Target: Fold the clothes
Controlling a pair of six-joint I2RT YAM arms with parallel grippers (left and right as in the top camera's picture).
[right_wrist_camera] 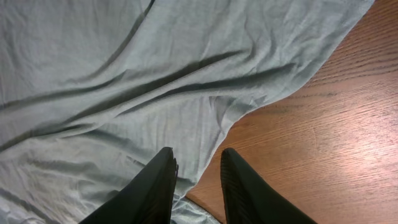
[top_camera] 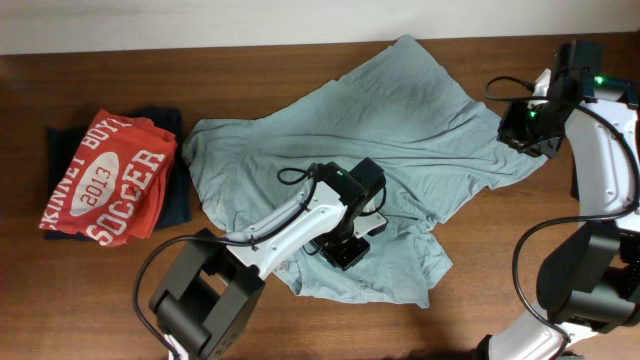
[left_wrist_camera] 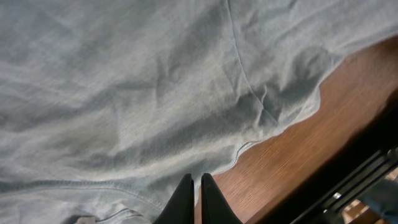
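Observation:
The clothes, a pale grey-blue t-shirt, lie crumpled across the middle of the wooden table. My left gripper is just above the shirt's lower part. In the left wrist view its fingers stand almost together right at the hem, where the fabric meets bare wood, holding nothing. My right gripper is at the shirt's right edge. In the right wrist view it stands with its fingers apart, and the edge of the fabric lies between them over the wood.
A folded red t-shirt with white lettering rests on a black garment at the left of the table. The left arm's base stands at the front edge, the right arm's base at the front right.

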